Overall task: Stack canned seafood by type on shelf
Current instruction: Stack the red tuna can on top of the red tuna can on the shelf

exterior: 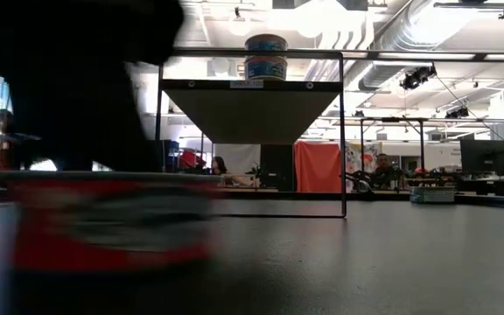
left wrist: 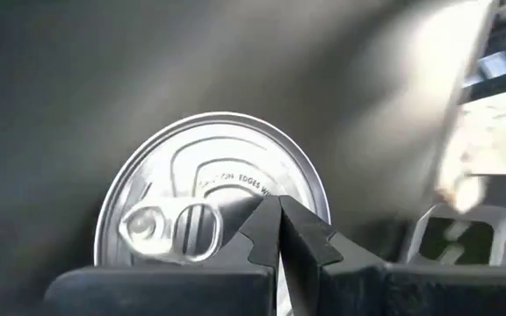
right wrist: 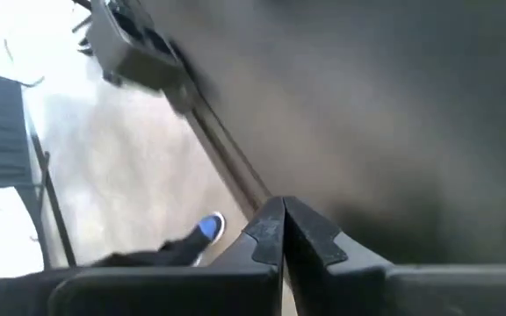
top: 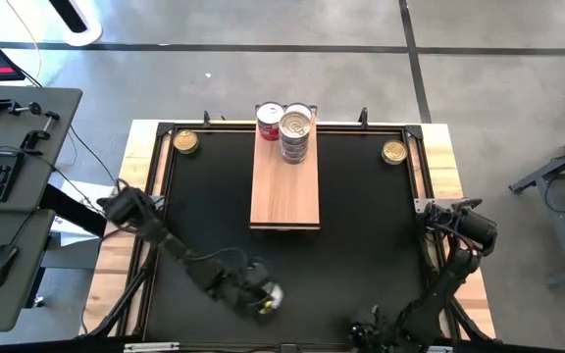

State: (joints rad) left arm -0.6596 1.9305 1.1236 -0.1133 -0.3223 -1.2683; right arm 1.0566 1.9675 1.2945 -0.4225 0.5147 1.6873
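left gripper (top: 266, 299) jaws clenched right above a silver-lid can (left wrist: 211, 189) at the counter's near edge, shelf (top: 284, 186) well ahead; right gripper (right wrist: 281, 230) clenched, moving

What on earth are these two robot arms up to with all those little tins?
They are sorting round flat seafood tins onto a long light-wood plank. The left gripper, near the table's front edge, is over a silver-lidded tin; its jaws look shut. A tall stack and a red-labelled tin stand at the plank's far end. Two gold-lidded tins wait in the far corners. The right gripper is shut and moving at the front.
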